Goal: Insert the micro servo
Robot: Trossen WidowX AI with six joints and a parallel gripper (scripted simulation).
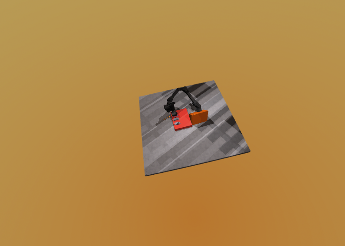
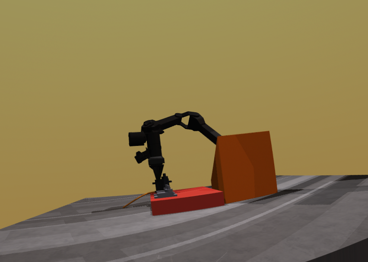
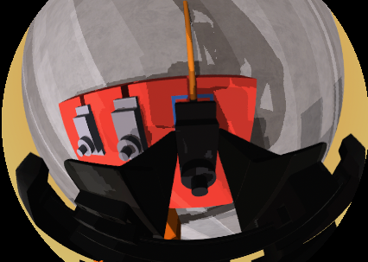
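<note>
The black micro servo (image 3: 197,147) (image 2: 160,185) is held in my gripper (image 3: 196,135), which is shut on its two sides. Its output shaft points up. Its orange cable (image 3: 189,41) (image 2: 135,198) runs out past the deck's edge. The servo is over the blue pocket outline (image 3: 174,109) on the red deck (image 3: 153,93) (image 2: 190,205) (image 1: 184,123). The outline shows only at its far end and left side; the servo hides the rest. In the exterior view the servo's underside is low at deck level, behind grey servos, so its seating cannot be told.
Two grey servos (image 3: 125,117) (image 2: 165,193) stand fitted in the deck, to the left of the held one in the wrist view. An orange block (image 1: 199,117) (image 2: 246,167) stands upright beside the deck, near the arm's base.
</note>
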